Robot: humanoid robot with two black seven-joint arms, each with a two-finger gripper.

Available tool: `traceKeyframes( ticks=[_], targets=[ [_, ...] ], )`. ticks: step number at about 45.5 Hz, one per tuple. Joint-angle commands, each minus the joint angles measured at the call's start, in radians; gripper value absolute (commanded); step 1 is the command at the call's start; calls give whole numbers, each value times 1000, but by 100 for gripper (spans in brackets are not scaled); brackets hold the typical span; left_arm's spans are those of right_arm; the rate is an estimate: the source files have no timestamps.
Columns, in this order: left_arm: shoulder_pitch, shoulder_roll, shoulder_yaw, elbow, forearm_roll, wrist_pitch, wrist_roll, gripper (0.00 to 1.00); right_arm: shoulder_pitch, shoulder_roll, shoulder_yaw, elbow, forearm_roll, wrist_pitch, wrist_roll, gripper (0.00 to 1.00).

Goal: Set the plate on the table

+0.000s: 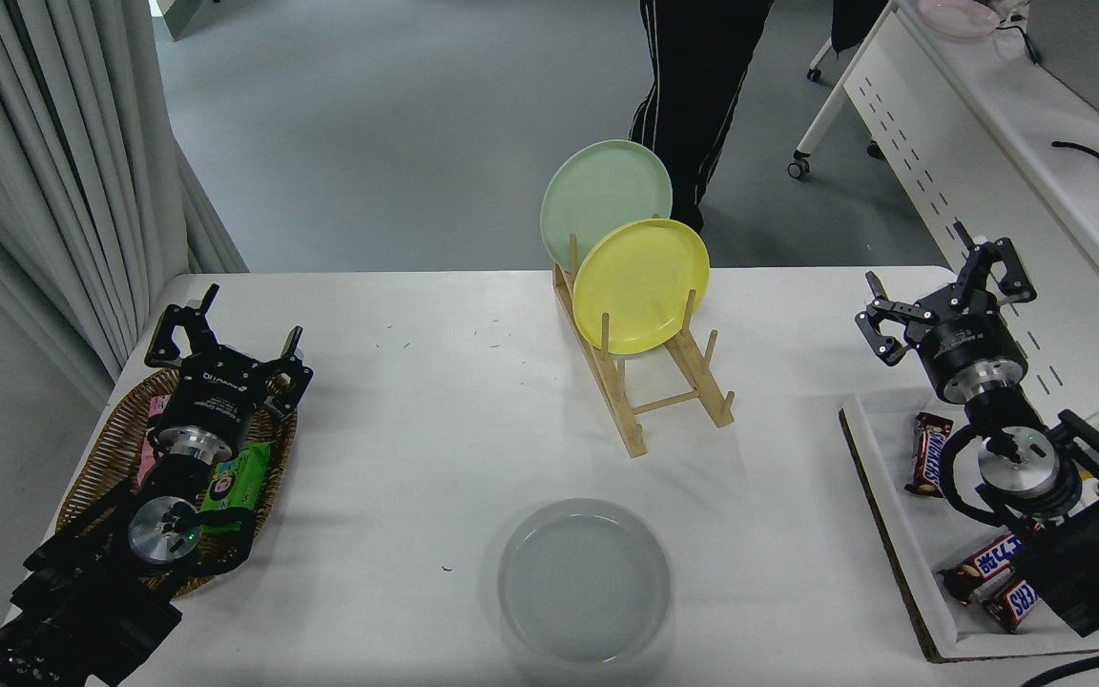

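Both grippers spread wide, holding nothing: right gripper (941, 305) near the table's (416, 429) right edge, left gripper (225, 343) parked. Plate (584, 580) lies flat, front-centre, probably near the edge; a knock could tip it off.

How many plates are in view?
3: a round light grey plate flat on the white table near its front edge, and a yellow plate and pale green plate upright in the wooden rack.

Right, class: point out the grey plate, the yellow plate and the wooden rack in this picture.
grey plate (584, 582), head view, centre of its flat base.
yellow plate (640, 283), head view, middle of its face.
wooden rack (632, 431), head view, near end of its left rail.
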Motion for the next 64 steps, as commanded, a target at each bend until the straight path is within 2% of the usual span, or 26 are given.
traceKeyframes(
  ticks=[1,10,36,64],
  targets=[
    [0,0,0,0,0,0,0,100,-35,24,66,-55,-86,17,20,100],
    [0,0,0,0,0,0,0,100,-44,24,58,-50,-88,53,20,100],
    [0,0,0,0,0,0,0,100,8,24,28,-126,-71,48,17,100],
    [0,0,0,0,0,0,0,100,20,34,-3,-124,-72,53,17,100]
  ],
)
